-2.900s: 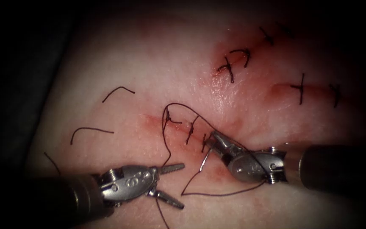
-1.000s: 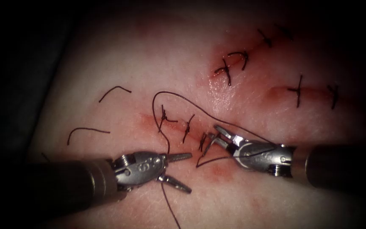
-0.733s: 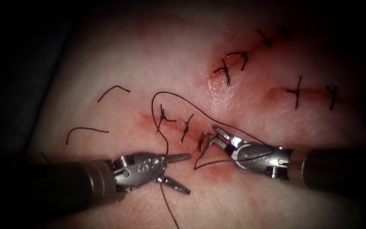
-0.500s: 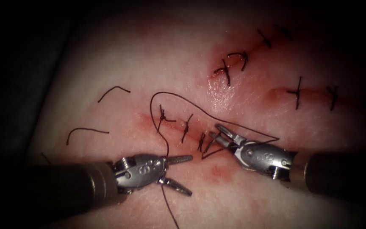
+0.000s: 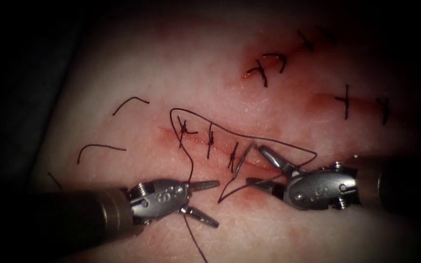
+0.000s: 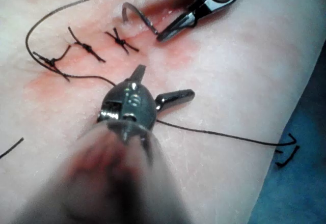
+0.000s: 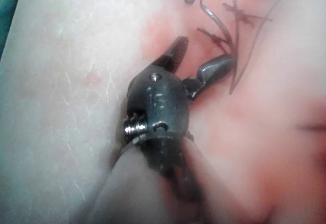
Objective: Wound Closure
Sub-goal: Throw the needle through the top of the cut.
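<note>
My left tool and right tool are polished, glossy metal. The tissue looks moist and sheeny; the thread dark and matt.

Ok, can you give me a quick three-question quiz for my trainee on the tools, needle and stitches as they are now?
1. True or false: the right tool is gripping the needle.
2. How many tied stitches cross the cut nearest the tools? A two, B three, C five.
3. Fill in: the left tool, jaws open, holds ____.
Key: 1 false, its jaws are open and the needle stands free in the tissue; 2 B; 3 nothing.
</note>
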Robot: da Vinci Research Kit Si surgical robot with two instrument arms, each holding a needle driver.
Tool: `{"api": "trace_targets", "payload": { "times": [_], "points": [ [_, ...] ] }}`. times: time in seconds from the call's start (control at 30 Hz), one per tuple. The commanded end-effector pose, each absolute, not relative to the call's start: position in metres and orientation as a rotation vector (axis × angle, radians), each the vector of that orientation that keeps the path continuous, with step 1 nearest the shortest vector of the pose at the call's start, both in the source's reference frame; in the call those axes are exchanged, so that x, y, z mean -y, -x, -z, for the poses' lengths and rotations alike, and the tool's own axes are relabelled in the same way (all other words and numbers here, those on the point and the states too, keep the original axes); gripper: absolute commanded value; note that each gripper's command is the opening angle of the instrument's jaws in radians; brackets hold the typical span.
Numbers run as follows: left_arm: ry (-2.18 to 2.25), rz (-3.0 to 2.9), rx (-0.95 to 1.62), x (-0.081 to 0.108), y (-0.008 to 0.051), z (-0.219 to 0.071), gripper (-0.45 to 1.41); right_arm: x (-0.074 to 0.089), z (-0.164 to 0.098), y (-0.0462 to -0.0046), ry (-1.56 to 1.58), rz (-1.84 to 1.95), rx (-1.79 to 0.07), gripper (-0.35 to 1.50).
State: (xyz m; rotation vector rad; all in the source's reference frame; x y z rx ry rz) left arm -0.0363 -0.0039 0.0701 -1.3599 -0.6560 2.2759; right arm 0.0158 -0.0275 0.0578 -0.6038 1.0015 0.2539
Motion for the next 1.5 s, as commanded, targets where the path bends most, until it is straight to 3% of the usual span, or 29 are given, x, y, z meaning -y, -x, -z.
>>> {"api": "trace_targets", "payload": {
  "times": [0.03, 0.13, 0.3, 0.6, 0.67, 0.7, 1.03, 1.5],
  "points": [
    [1.361, -2.275, 0.658, 0.0042, 0.0369, -0.0708, 0.47, 0.0276, -0.0578, -0.0169, 0.618, -0.249, -1.002, 0.93],
    [1.361, -2.275, 0.657, 0.0042, 0.0369, -0.0708, 0.47, 0.0271, -0.0573, -0.0173, 0.653, -0.213, -0.971, 0.93],
    [1.364, -2.277, 0.659, 0.0045, 0.0368, -0.0708, 0.47, 0.0259, -0.0578, -0.0192, 0.709, -0.109, -0.902, 1.1],
    [1.364, -2.278, 0.659, 0.0046, 0.0367, -0.0707, 0.47, 0.0254, -0.0609, -0.0198, 0.698, 0.061, -0.819, 0.79],
    [1.362, -2.277, 0.658, 0.0046, 0.0368, -0.0707, 0.47, 0.0256, -0.0609, -0.02, 0.681, 0.091, -0.808, -0.04],
    [1.36, -2.279, 0.66, 0.0046, 0.0369, -0.0707, 0.47, 0.0257, -0.0607, -0.02, 0.67, 0.096, -0.806, -0.35],
    [1.36, -2.276, 0.662, 0.0045, 0.0371, -0.0705, 0.47, 0.0258, -0.0604, -0.0198, 0.614, 0.054, -0.735, -0.35],
    [1.375, -2.245, 0.692, 0.0034, 0.0403, -0.0706, 0.46, 0.0215, -0.0625, -0.0147, 0.153, -0.508, -0.991, -0.35]
  ]
}}
